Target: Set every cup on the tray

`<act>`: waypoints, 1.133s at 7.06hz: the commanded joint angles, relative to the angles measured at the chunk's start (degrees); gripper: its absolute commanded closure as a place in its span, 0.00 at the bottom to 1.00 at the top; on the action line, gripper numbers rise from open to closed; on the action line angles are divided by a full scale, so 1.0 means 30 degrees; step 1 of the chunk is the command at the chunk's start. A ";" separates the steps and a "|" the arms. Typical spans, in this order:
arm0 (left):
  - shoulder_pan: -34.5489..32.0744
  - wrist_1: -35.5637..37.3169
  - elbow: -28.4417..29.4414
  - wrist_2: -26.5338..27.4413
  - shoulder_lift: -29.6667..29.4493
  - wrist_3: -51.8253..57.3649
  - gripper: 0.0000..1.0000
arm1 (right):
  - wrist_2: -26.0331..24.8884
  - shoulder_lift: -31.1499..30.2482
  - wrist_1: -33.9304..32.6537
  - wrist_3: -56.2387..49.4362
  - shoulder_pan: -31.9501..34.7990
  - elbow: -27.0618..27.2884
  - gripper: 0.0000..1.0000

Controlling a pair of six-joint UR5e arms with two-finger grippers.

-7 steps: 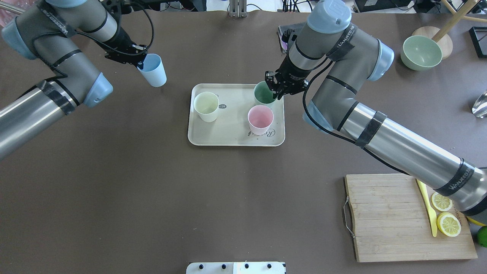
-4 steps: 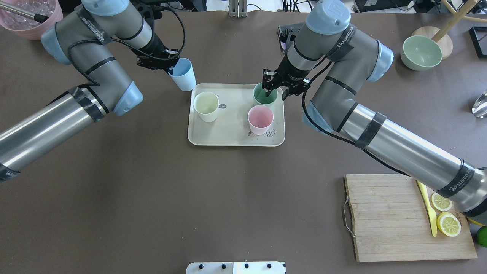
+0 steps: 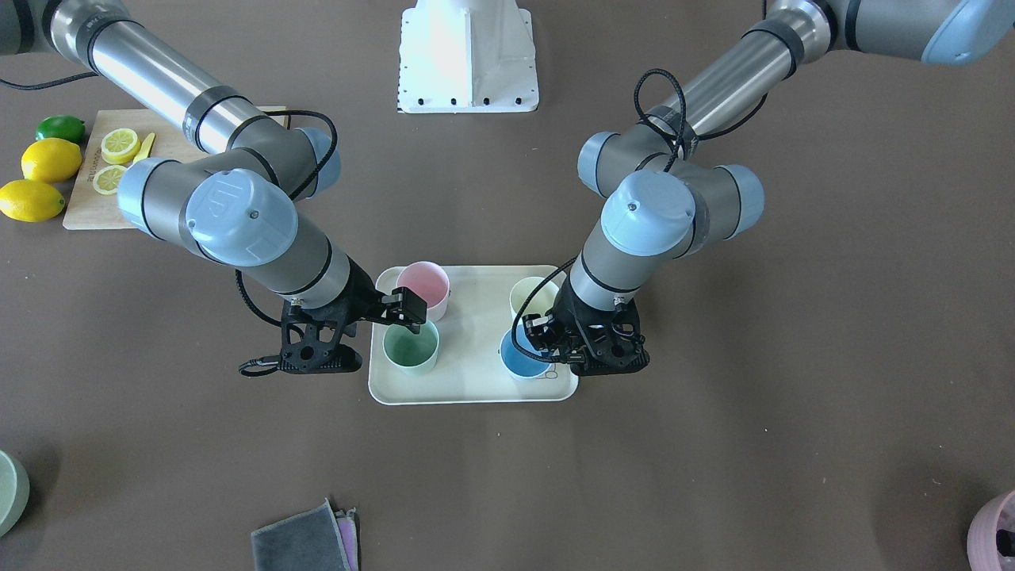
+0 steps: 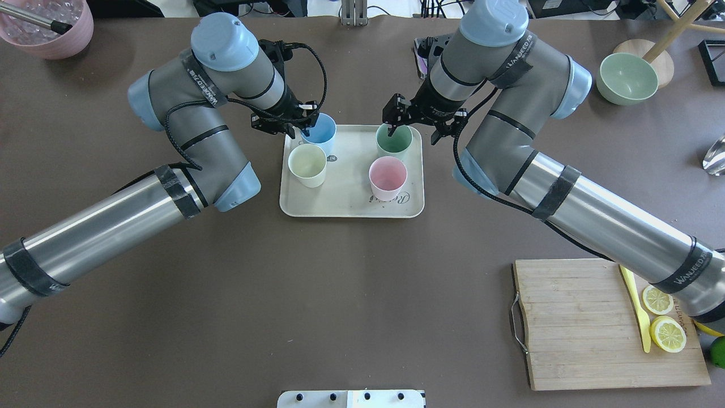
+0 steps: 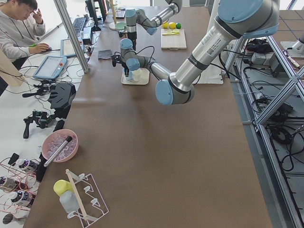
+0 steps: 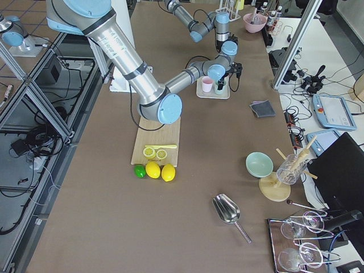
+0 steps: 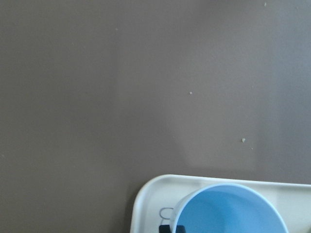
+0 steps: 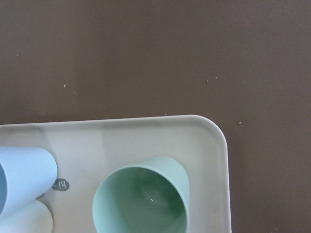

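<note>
The beige tray (image 4: 345,198) lies mid-table. The cream cup (image 4: 307,164), pink cup (image 4: 387,177) and green cup (image 4: 394,141) stand upright on it. My left gripper (image 4: 301,121) is opening on the rim of the light blue cup (image 4: 320,130) at the tray's far-left corner, beside the cream cup. I cannot tell whether it touches the tray. The left wrist view shows the blue cup (image 7: 233,211) over the tray corner (image 7: 150,204). My right gripper (image 4: 410,122) is open above the green cup (image 8: 141,201), not touching it.
A bamboo cutting board (image 4: 572,323) with lemon slices and a yellow knife lies front right. A green bowl (image 4: 626,78) is far right, a mauve pot (image 4: 48,25) far left. A grey cloth (image 3: 301,543) lies beyond the tray.
My left arm carried the blue cup rightward from off the tray to its far-left corner. My right gripper opened off the green cup's rim and drew back a little.
</note>
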 commanded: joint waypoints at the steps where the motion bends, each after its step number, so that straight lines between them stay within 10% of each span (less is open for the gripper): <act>1: -0.2185 0.0291 -0.0532 -0.2134 0.1347 0.3185 0.02 | 0.0447 -0.0177 -0.0153 -0.0054 0.0876 0.0417 0.00; 8: -0.8131 0.4435 -0.8230 -0.5376 0.9755 1.4547 0.02 | 0.3578 -0.5529 -0.0270 -0.8795 0.7254 0.1647 0.00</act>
